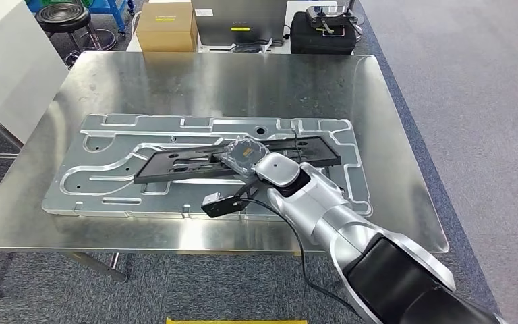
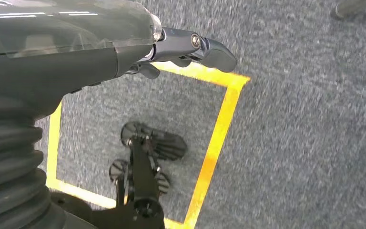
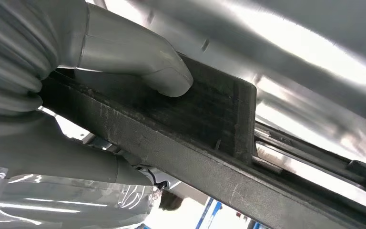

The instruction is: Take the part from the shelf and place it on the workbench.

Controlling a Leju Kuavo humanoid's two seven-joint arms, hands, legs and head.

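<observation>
A long flat black part (image 1: pixel 175 165) lies slantwise over the embossed silver plate (image 1: pixel 108 182) on the steel workbench (image 1: pixel 209 81). My right hand (image 1: pixel 243 156) grips the part near its middle, and my silver right arm reaches in from the lower right. In the right wrist view the grey thumb (image 3: pixel 167 78) presses on the part's (image 3: pixel 209 129) flat face while the rest of the hand wraps its other side. Whether the part touches the plate I cannot tell. My left hand (image 2: pixel 190 47) hangs over the carpet with its fingers stretched out and nothing in them.
Behind the bench stand a cardboard box (image 1: pixel 166 27), a grey laptop (image 1: pixel 239 20) and a black case (image 1: pixel 324 34). A black stool (image 1: pixel 64 17) and a white panel (image 1: pixel 7 67) are at the far left. Yellow floor tape (image 2: pixel 219 129) marks a square on the grey carpet.
</observation>
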